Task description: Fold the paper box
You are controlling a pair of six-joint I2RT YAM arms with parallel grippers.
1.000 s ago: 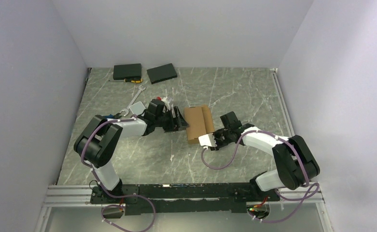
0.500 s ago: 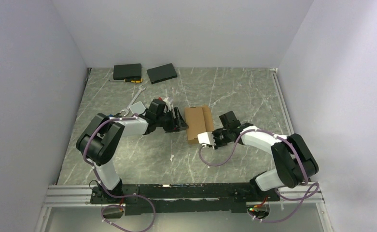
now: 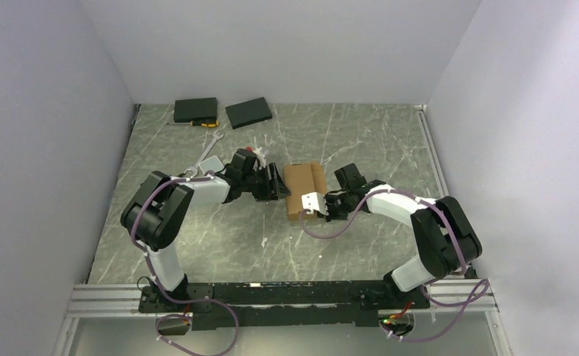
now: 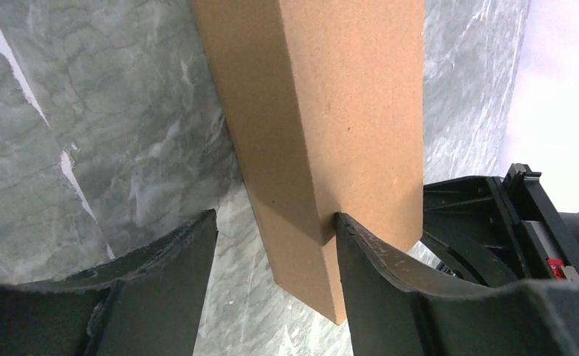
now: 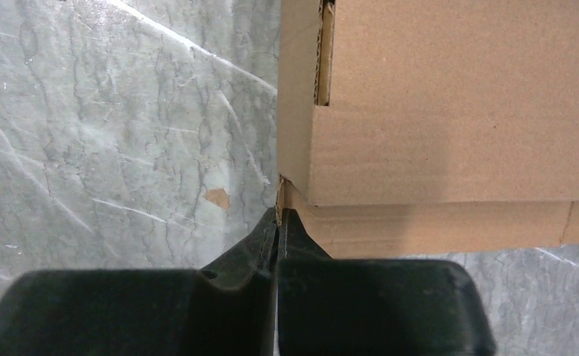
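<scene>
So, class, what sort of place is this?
Probably a robot test cell: left arm and right arm bolted to a rail, bare walls enclosing a marbled table, a paper box between the arms.

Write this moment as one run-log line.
task: fold paper box | left gripper: open at box side | right gripper: shut at box corner

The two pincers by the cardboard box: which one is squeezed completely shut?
The right pincer: its fingers are pressed together at a corner of the paper box. The left pincer stands open, one finger at the box's edge, the other over bare table.
</scene>
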